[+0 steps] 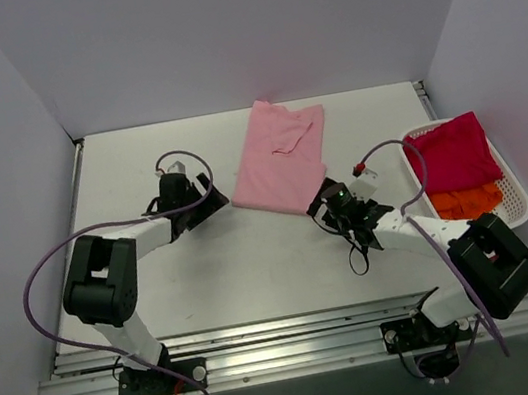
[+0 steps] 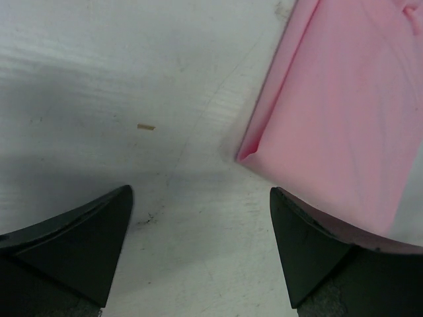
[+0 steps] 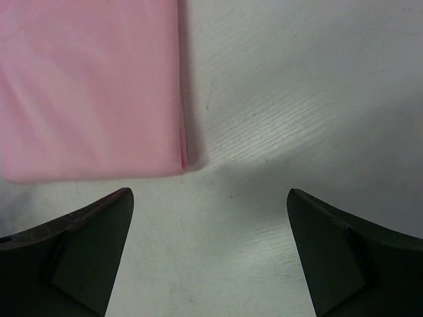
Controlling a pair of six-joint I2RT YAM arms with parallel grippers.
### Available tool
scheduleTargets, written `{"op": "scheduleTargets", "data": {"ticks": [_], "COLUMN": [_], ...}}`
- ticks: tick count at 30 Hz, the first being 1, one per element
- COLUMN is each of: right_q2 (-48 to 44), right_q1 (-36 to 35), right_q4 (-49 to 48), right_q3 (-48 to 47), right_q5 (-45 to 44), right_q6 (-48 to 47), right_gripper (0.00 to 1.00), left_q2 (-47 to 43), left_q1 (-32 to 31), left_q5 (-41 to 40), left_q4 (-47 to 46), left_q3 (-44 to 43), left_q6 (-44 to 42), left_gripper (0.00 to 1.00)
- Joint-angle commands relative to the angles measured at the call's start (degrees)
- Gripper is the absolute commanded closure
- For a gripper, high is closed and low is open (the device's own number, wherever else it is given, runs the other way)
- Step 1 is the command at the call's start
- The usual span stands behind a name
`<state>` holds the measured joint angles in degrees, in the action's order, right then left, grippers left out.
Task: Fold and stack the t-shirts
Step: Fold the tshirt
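Pink t-shirt lay folded on the table, its long axis running away from me. My left hand stood wide, empty, just beside its near left corner; my right hand, equally wide, by the near right corner.

Pink t-shirt; magenta t-shirt; orange t-shirt
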<state>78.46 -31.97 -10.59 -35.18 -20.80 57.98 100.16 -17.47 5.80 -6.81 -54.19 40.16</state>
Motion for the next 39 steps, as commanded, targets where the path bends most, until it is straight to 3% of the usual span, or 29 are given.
{"op": "scheduleTargets", "data": {"ticks": [1, 10, 13, 16, 19, 22, 25, 33, 39], "right_q2": [2.48, 16.8, 20.06, 22.52, 24.11, 25.08, 25.69, 25.79, 24.73], "right_q1": [-1.17, -1.17, -1.17, -1.08, -0.99, -0.99, -0.82, -0.47, 0.15], "right_q4": [-7.86, -13.14, -14.37, -15.16, -15.86, -16.39, -16.57, -16.66, -16.31], "right_q3": [0.46, -4.19, -5.77, -6.74, -7.1, -7.18, -7.27, -7.01, -5.87], "right_q5": [2.43, 4.97, 5.76, 6.21, 6.73, 6.91, 7.08, 7.35, 7.26], "right_q6": [1.35, 0.65, 0.3, 0.12, 0.03, -0.05, -0.14, -0.32, -0.76], "right_gripper": [0.04, 0.11, 0.21, 0.37, 0.56, 0.65, 0.73, 0.81, 0.97], "left_q2": [2.57, 10.67, 11.28, 11.2, 10.85, 10.58, 10.67, 12.78, 14.1], "left_q1": [-0.37, -0.89, -0.98, -1.25, -1.42, -1.68, -2.3, -3.09, -3.09], "left_q5": [0.96, 4.3, 5.44, 5.88, 6.15, 7.11, 7.38, 4.93, 1.41], "left_q4": [-8.3, -11.56, -12.7, -13.23, -13.93, -15.16, -15.69, -16.3, -16.49], "left_q3": [0.05, -3.37, -3.73, -3.73, -2.94, -1.97, -1.53, -2.32, -3.11], "left_q6": [2.9, 5.01, 5.72, 5.89, 6.15, 6.68, 6.77, 7.21, 6.86], "left_gripper": [0.06, 0.06, 0.06, 0.02, 0.14, 0.25, 0.26, 0.33, 0.46]}}
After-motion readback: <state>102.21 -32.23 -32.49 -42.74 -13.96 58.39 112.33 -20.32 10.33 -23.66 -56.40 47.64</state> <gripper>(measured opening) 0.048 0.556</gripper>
